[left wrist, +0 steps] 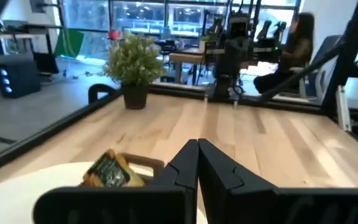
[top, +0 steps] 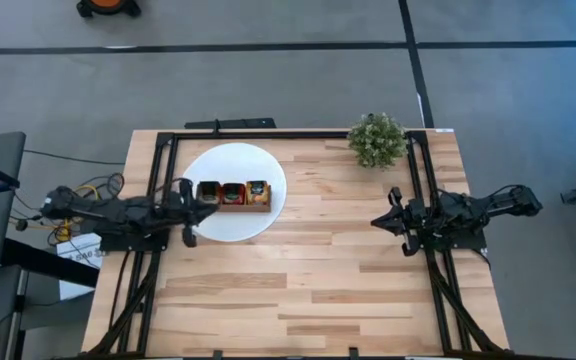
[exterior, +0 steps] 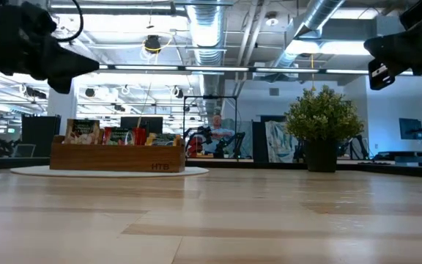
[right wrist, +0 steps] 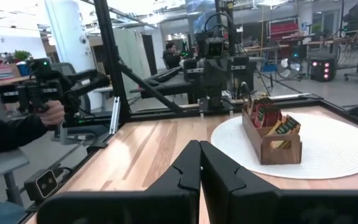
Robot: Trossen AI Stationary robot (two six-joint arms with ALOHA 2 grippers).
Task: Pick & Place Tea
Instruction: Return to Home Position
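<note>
The tea sachets (top: 232, 189) stand upright in the three compartments of a brown wooden tray (top: 233, 203). The tray rests on a white disc (top: 253, 160) at the table's far left. The low view shows red, green-white and orange-yellow sachets (exterior: 116, 135) sticking up above the tray's wall (exterior: 116, 157). My left gripper (top: 206, 208) hovers shut and empty over the disc, beside the tray's left end. In its wrist view the shut gripper (left wrist: 197, 155) is to the right of one green-and-gold sachet. My right gripper (top: 378, 219) waits shut at the table's right side, and its wrist view shows the gripper (right wrist: 199, 155) facing the tray (right wrist: 272, 142).
A small green potted plant (top: 376, 139) stands at the table's far edge, right of centre. Black frame rails (top: 158, 170) run along the table's left, right and far sides. Bare wood (top: 308, 270) fills the middle and near part. People (right wrist: 17, 127) are beyond the table.
</note>
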